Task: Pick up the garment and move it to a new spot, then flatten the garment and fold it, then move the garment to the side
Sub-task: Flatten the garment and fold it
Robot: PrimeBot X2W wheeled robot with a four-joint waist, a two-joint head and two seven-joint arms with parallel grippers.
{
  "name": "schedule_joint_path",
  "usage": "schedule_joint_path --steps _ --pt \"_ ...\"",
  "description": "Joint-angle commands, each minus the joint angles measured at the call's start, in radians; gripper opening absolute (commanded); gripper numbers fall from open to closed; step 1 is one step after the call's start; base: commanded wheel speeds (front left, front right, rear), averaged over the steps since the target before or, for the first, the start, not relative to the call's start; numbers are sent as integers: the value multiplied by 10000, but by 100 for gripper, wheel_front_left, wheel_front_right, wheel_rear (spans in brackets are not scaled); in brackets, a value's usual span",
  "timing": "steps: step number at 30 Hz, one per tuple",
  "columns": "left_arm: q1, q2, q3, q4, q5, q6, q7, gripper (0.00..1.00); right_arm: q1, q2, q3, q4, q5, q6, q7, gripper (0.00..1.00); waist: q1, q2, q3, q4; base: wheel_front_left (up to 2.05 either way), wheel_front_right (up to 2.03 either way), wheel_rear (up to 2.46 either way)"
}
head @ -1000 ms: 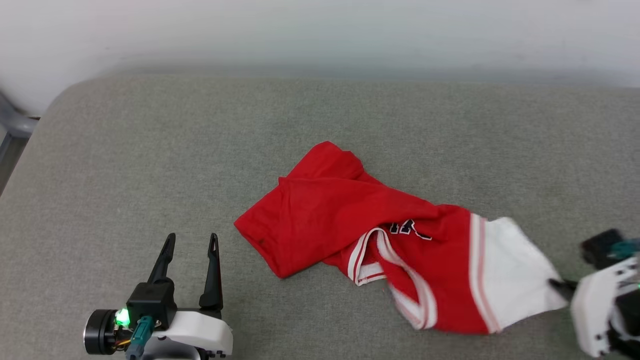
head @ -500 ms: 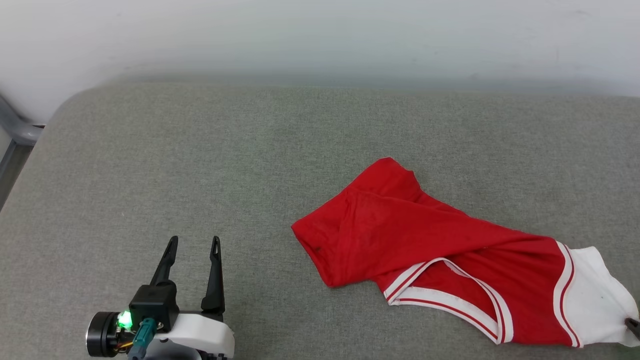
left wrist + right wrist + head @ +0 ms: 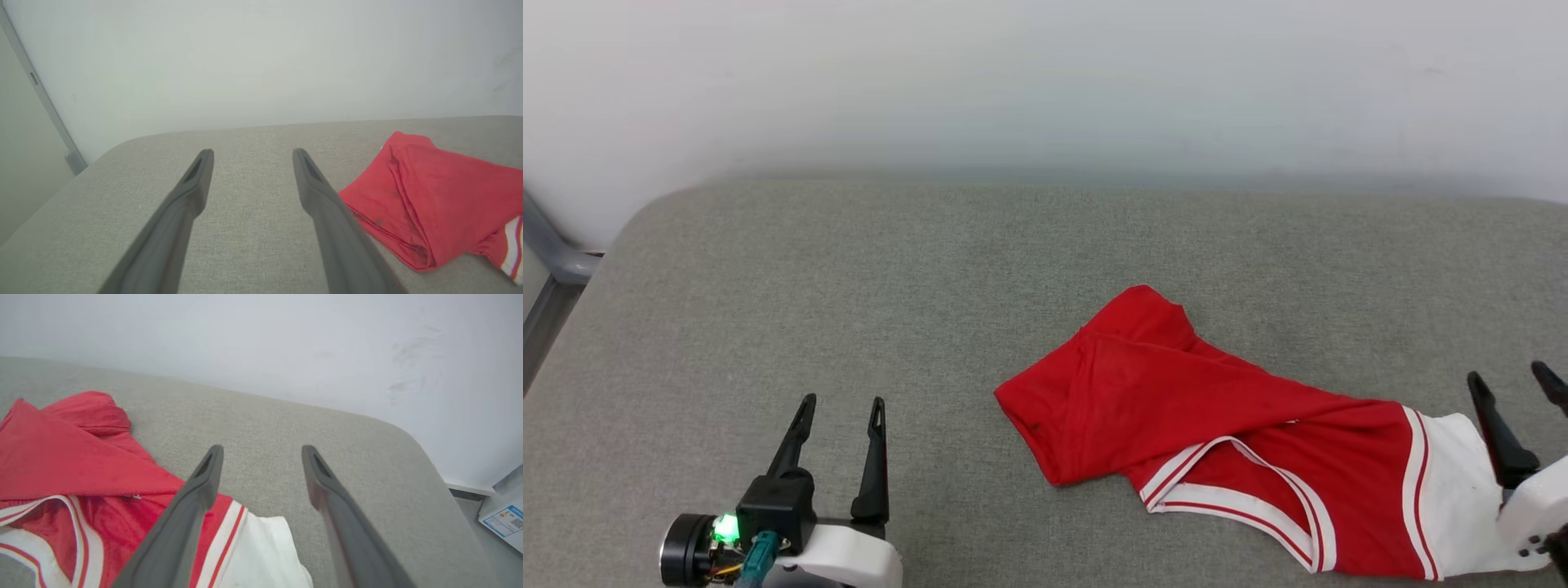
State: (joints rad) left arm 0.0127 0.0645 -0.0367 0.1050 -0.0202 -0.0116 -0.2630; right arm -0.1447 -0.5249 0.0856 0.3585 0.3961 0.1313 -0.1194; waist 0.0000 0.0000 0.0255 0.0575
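Right gripper (image 3: pixel 1506 374) hangs spread and empty over the garment (image 3: pixel 1176 392) at its white sleeve (image 3: pixel 1462 490), left gripper (image 3: pixel 842 400) splayed well clear; move seemingly done, flattening next, so pinch and spread edges.

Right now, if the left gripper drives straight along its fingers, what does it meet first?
Likely the pale wall behind the bare grey cushion. The left gripper stands open, and the garment lies off to its right, out of line. Its height over the cushion is unclear.

Matt cloth garment (image 3: pixel 1160 392), rgh-weave cushion (image 3: pixel 849 269)
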Motion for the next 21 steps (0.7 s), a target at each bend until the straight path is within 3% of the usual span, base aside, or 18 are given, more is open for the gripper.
schedule_joint_path --steps 1,8,13,17,18,21 --pt "-204 107 -34 -70 71 -96 -26 100 279 354 -208 -402 -264 -10 -93 100 0 0 -76 -61 0 0 0" --pt "-1263 658 -390 111 -106 -808 -26 100 1581 2276 -866 -2934 -1735 -10 -173 100 0 0 -229 -176 0 0 0" --pt "-2605 1436 -1336 781 -418 -1146 181 100 2288 2969 -659 -3715 -2061 -10 -17 100 0 0 -240 -240 0 0 0" --pt "-3818 2312 -2997 951 -1435 -1174 1162 100 2497 3112 -558 -3806 -2135 -10 3 100 0 0 -97 -367 0 0 0" --pt "-4794 3077 -4366 787 -2528 -1172 2113 100 2424 3083 -509 -3793 -2186 -10 -48 100 0 0 81 -470 0 0 0" --pt "-5385 3497 -5183 662 -3262 -1173 2793 100 2306 3061 -494 -3790 -2185 -10 -102 100 0 0 215 -545 0 0 0"
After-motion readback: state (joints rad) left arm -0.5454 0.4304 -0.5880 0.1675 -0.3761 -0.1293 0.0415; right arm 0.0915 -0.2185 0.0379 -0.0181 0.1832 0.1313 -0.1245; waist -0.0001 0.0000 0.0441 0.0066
